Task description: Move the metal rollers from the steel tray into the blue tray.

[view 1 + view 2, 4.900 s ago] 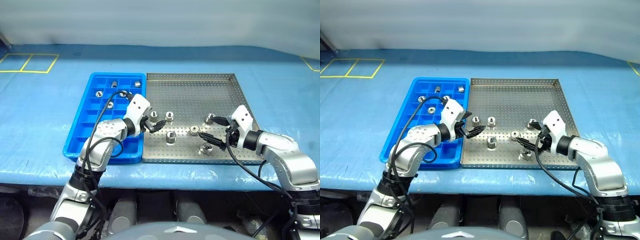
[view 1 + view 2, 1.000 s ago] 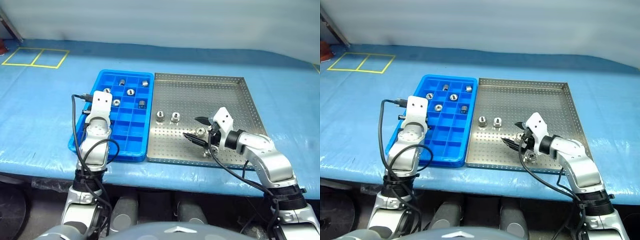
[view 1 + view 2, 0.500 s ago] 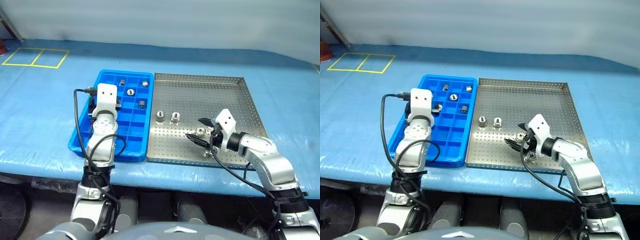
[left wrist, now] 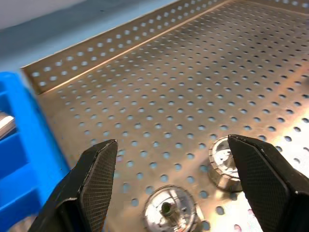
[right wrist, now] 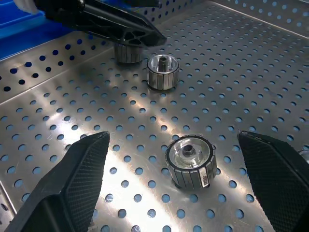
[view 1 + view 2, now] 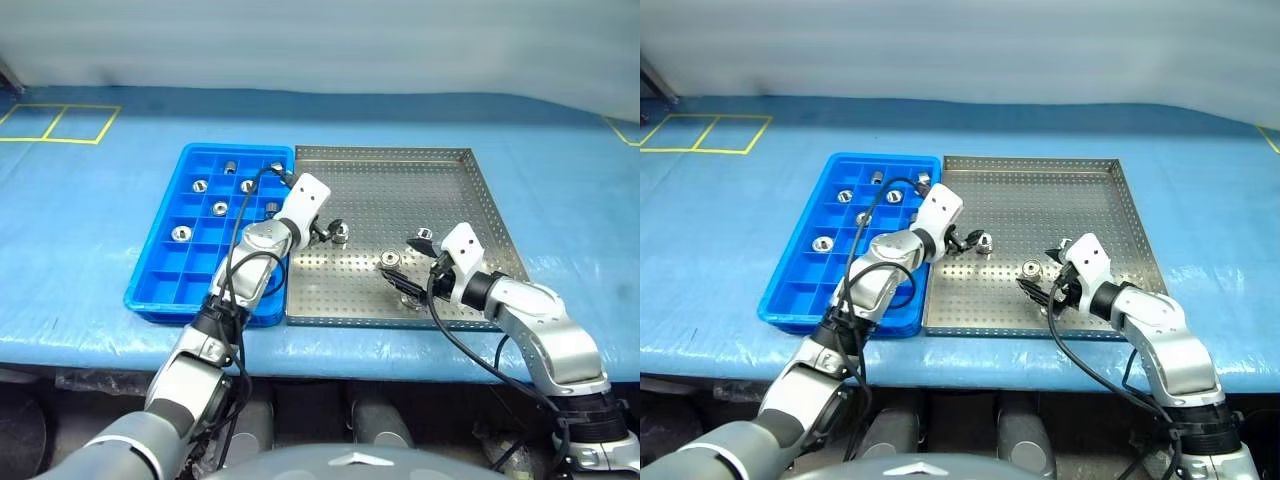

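Rollers (image 4: pixel 169 210) are framed just ahead between the partly open, empty left gripper (image 6: pixel 326 229); right gripper (image 5: pixel 174 183), seemingly empty, is spread.

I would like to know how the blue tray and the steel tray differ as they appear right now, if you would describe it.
The blue tray is bright plastic, split into a grid of small square compartments; the steel tray is silver metal with one open, perforated floor and a low rim. The blue tray is narrower, the steel tray broader and squarer. The rollers in the blue tray sit in separate compartments; those in the steel tray lie loose. Both rest side by side on the blue-covered table and hold rollers.
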Robot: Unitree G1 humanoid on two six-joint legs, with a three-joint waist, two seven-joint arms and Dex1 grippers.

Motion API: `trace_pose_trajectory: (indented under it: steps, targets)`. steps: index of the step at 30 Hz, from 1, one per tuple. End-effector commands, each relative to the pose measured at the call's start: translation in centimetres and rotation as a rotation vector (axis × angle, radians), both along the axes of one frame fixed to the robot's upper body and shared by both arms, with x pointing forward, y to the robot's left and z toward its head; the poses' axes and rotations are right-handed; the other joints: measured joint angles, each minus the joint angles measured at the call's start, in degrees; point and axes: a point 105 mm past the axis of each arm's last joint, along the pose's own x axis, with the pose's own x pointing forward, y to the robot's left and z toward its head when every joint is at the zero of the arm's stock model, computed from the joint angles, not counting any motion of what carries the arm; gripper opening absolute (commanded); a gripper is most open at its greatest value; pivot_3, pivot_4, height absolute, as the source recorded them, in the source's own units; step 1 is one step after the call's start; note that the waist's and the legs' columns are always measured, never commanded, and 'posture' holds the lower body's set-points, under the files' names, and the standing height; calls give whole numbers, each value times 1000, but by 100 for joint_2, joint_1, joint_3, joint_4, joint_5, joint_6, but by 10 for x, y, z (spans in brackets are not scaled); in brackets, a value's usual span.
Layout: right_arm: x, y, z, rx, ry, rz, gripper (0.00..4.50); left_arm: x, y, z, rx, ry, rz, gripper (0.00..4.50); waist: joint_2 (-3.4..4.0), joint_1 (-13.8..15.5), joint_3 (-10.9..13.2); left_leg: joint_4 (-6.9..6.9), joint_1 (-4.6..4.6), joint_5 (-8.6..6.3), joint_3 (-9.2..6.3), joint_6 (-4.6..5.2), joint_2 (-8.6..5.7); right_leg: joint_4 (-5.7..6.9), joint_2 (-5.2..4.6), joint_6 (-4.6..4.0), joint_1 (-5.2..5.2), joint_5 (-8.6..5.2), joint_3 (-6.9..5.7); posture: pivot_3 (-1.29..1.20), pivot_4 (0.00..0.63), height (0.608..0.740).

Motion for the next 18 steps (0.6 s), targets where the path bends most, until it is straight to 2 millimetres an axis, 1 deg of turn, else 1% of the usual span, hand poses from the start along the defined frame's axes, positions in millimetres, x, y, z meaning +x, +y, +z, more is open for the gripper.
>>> trace_pose_trajectory:
  steps: [1, 7, 12, 15, 18]
  targets:
    - [-1, 1, 15, 12, -62, 2, 4500, 4, -11, 4, 35, -37, -32, 3969, 0, -33, 0, 0, 1, 0, 0, 0, 0, 1, 0, 0, 0, 0, 1, 6, 150, 740]
    - [-3, -2, 15, 12, -66, -23, 4500, 9, -8, -14, 140, 6, 13, 3969, 0, -76, 0, 0, -1, 0, 0, 0, 0, 0, 0, 0, 0, 0, 1, -11, 150, 740]
    - [-5, -2, 14, 11, -62, -28, 4500, 3, -12, -22, 128, 56, -23, 3969, 0, -89, 0, -1, 0, 0, 0, 0, 0, 1, 0, 1, -2, 0, 2, -14, 150, 740]
    - [-5, 0, 14, 12, -62, -26, 4500, 0, -15, -23, 89, 81, -35, 3377, 1, -87, 0, 0, 0, 0, 1, 0, 0, 1, 0, 0, -1, 0, 2, -14, 150, 740]
    - [-4, 1, 13, 13, -62, -24, 4500, -1, -19, -21, 54, 77, -43, 2396, 1, -85, 0, 0, -1, 0, 1, 0, 0, 0, 0, 1, -1, 0, 2, -14, 150, 740]
